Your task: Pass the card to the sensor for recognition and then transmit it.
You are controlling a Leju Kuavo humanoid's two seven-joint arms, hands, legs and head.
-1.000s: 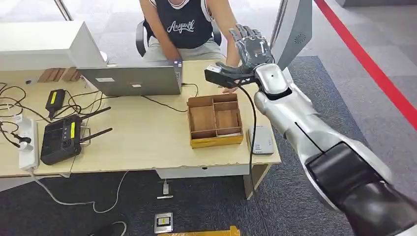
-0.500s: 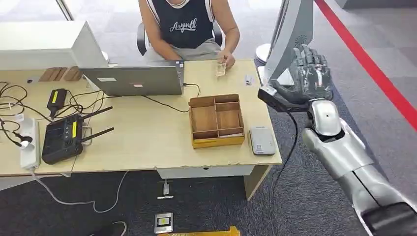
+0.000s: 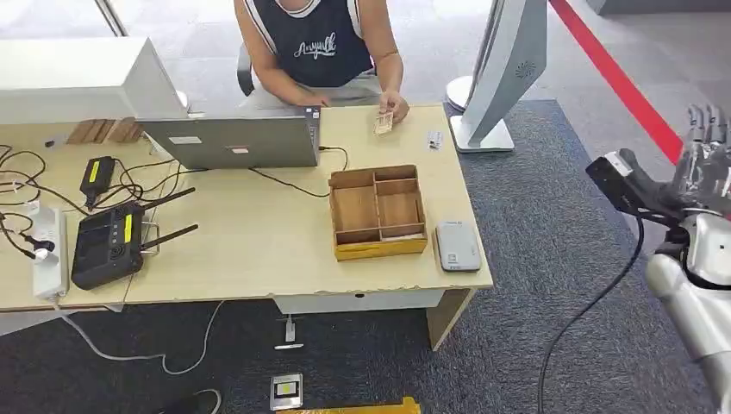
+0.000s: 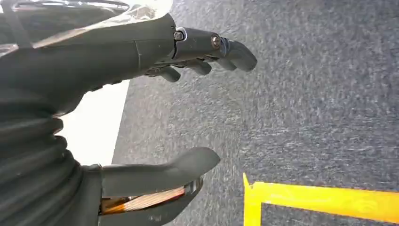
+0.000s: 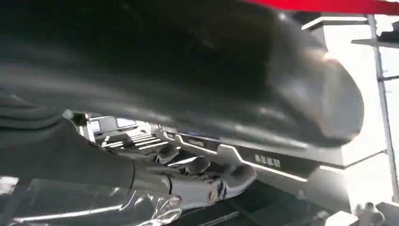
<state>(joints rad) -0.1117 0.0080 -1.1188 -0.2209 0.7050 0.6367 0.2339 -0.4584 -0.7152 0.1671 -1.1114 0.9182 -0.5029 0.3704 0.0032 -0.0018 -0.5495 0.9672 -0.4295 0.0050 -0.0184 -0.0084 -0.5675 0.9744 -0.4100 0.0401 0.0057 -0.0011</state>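
Holding the card [image 3: 384, 123] over the desk's [image 3: 259, 233] far edge, a seated person's hand [image 3: 395, 107] has it, well apart from the robot. Right hand [image 3: 702, 159], seen from the head cam, is raised off to the desk's right w/ fingers spread, holding nothing. Left wrist cam adds the left hand [image 4: 155, 108] hanging slack & empty above grey carpet [image 4: 306, 94]. The sensor [image 3: 457, 246] lies beside the wooden tray [image 3: 377, 250].

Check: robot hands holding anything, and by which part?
Neither: right hand and left hand are empty. The card is in the person's hand, gripped at one end.
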